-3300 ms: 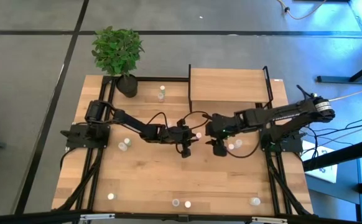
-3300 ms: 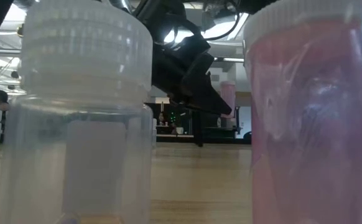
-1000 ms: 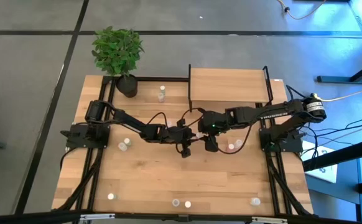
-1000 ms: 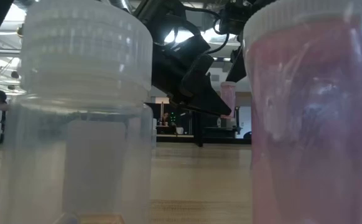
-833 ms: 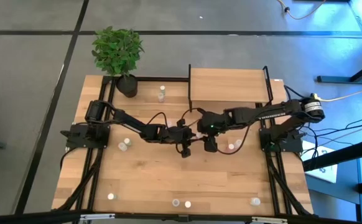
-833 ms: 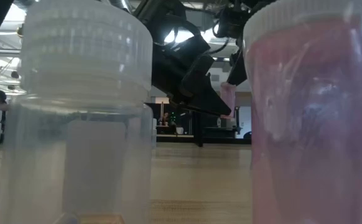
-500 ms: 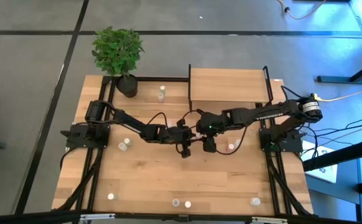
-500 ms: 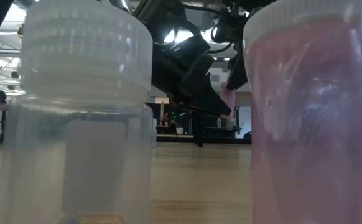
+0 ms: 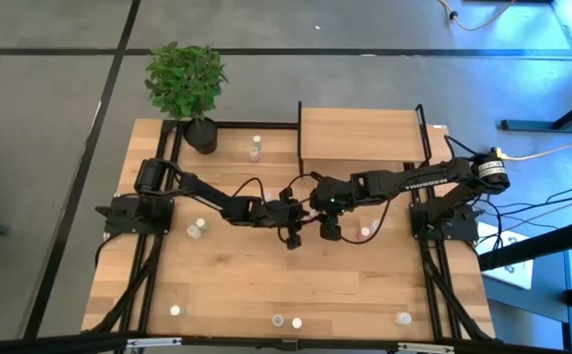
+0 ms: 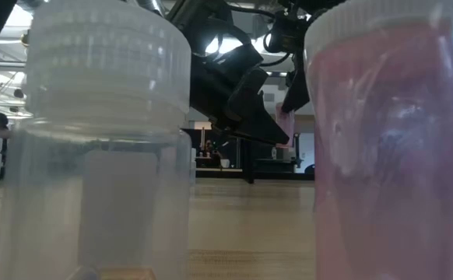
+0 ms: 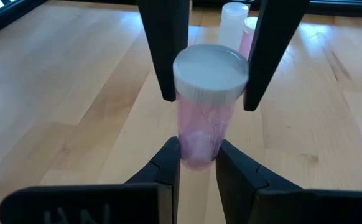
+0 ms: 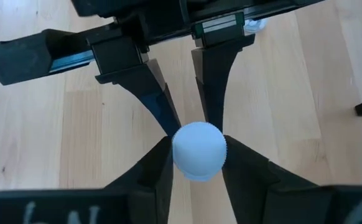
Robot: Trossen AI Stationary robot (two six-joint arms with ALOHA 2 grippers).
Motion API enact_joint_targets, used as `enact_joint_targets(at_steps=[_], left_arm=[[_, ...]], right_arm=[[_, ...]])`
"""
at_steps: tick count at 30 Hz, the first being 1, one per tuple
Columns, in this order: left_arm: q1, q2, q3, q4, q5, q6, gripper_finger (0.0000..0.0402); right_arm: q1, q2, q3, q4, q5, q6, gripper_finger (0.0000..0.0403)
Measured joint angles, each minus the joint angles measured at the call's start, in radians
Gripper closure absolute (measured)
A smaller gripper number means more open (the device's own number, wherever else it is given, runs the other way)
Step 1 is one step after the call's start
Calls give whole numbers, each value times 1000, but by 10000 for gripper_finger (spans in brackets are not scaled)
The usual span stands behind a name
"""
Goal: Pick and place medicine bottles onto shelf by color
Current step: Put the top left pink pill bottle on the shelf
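Left claw (image 11: 197, 163): seen at frame centre in the high view (image 9: 293, 236); closed on the lower body of a pink bottle (image 11: 207, 106), which is held upright above the bench (image 9: 266, 285).
Right claw (image 12: 197, 163): seen just right of the left claw in the high view (image 9: 330, 231); its fingers (image 12: 157, 163) are placed on either side of the same bottle's white cap (image 12: 198, 151), touching or nearly touching it; a firm grip cannot be told.
Pink bottle: held between the two claws at mid frame, just below the shelf (image 9: 362, 135) in the high view; it is seen in the low view (image 10: 286, 123) between dark fingers.
Shelf: found at upper centre-right of the high view; its top is bare wood.
Other bottles: one (image 9: 255, 147) is seen left of the shelf, two (image 9: 198, 228) at left centre, several along the lower edge (image 9: 286, 322), one (image 9: 365, 232) right of the claws.
Near bottles: a clear one (image 10: 94, 155) and a pink one (image 10: 390, 148) fill the low view's foreground.
Plant (image 9: 186, 84): placed at the bench's upper left corner.
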Motion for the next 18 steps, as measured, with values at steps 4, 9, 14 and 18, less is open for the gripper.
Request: enact_joint_targets(at_steps=[4,9,14,18], left_arm=[[0,0,0,0,0,0,337],[0,0,0,0,1,-1,337],[2,0,0,0,1,-2,320],[4,0,0,0,2,-21,298]], right_arm=[[0,0,0,0,-4,6,288],[0,0,0,0,-4,22,283],[0,0,0,0,-6,23,284],[0,0,0,1,-7,26,284]])
